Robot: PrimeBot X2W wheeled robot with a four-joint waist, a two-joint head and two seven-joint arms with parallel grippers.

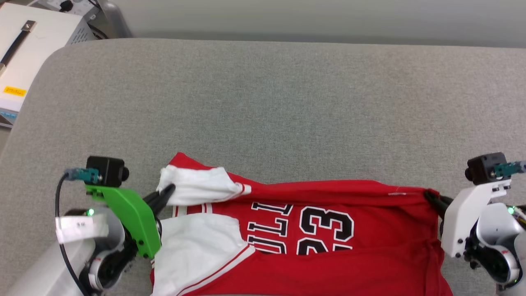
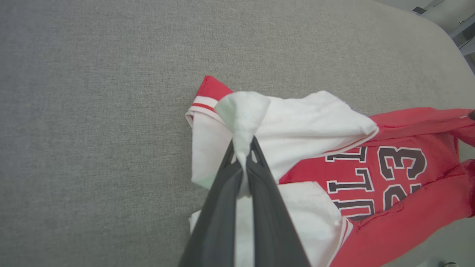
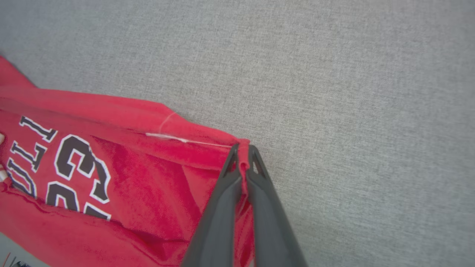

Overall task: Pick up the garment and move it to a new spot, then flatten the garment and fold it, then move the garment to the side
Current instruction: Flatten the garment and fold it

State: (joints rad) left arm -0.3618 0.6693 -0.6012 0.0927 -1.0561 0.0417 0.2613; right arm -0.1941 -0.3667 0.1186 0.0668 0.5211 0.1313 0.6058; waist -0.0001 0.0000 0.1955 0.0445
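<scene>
The garment (image 1: 370,230), a red jersey with white sleeves and black "23" lettering, lies stretched across the near part of the grey table, its lower part running off the head view's bottom. My left gripper (image 1: 167,190) is shut on a bunched white sleeve at the garment's left end; in the left wrist view the gripper (image 2: 243,144) pinches that white cloth (image 2: 245,111). My right gripper (image 1: 429,195) is shut on the red corner at the right end, and the right wrist view shows the gripper (image 3: 243,150) clamping the red hem of the garment (image 3: 148,178).
The grey fabric table (image 1: 263,102) stretches wide behind the garment. A white box with a yellow label (image 1: 24,53) stands off the table's far left corner. The table's rounded edge curves at the left.
</scene>
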